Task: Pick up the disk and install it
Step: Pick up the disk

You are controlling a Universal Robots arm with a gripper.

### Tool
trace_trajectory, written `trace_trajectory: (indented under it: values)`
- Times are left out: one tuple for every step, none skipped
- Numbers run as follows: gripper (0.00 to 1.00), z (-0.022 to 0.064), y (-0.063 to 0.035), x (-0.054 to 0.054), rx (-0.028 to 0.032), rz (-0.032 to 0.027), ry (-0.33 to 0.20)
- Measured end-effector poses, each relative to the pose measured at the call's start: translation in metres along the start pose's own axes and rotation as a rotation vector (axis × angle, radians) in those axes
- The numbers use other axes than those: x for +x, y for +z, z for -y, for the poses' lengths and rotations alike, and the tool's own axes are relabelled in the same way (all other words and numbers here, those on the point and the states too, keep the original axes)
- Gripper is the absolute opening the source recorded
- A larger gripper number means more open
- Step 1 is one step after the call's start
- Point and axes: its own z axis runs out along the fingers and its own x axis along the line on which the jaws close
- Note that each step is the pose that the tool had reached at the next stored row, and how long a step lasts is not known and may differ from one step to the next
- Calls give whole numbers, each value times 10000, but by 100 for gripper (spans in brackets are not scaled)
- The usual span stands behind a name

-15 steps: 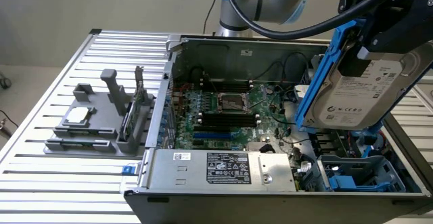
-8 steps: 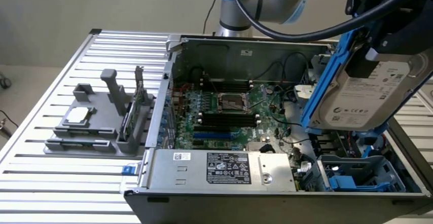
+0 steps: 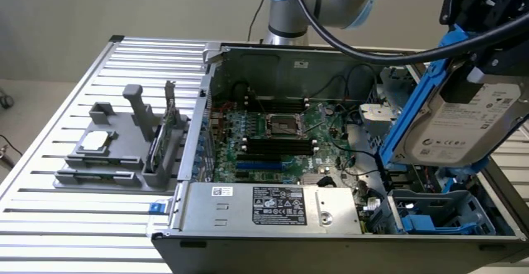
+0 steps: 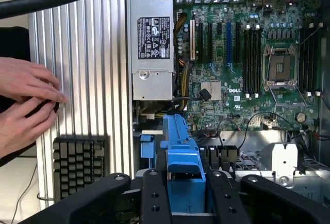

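While the arm hung over the open PC case (image 3: 248, 60), the gripper (image 3: 472, 75) sat in the upper right of the exterior frame with the disk (image 3: 467, 125) clamped in it. Fingers (image 4: 154, 193) were roughly half closed, pinching the blue carrier frame from both sides; the wrist view had the frame edge (image 4: 180, 146) running straight out between the black fingers, gripper (image 4: 184, 182) centred on it.

Disk was airborne, tilted, top leaning toward the exterior view's right, white label facing the camera. It hung over the case's right side, above the drive cage. A bare blue bracket (image 3: 438, 215) sat in that cage at lower right, apart from the disk.

Motherboard (image 3: 273, 137) was exposed mid-frame, CPU socket uncovered. Power supply (image 3: 273, 206) lay along the case's near edge, label up.

Grey fixture (image 3: 116, 156) stood on the slatted table (image 3: 49, 224) at the exterior view's left, just beside the case, with a small pale chip (image 3: 95, 141) resting on it.

Wrist view also caught a person's hands (image 4: 28, 84) together at the table edge, well apart from the gripper.
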Motion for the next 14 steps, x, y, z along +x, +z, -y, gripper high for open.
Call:
trace_trajectory:
  values:
    - [32,12,13,11,0,-1,3]
    - [32,26,32,22,0,1,6]
    - [32,39,50,31,0,-1,8]
    - [32,54,68,40,0,0,10]
    - [32,69,86,48,-1,-1,12]
    - [32,84,103,57,-1,-1,14]
    - [32,100,122,66,-1,1,16]
    - [32,118,141,74,0,1,17]
    - [32,137,158,81,-1,1,17]
    - [32,155,174,88,-1,-1,18]
    - [32,178,191,95,-1,0,18]
    - [32,202,208,102,-1,0,18]
    - [32,227,225,108,-1,-1,18]
    - [32,247,243,113,-1,0,18]
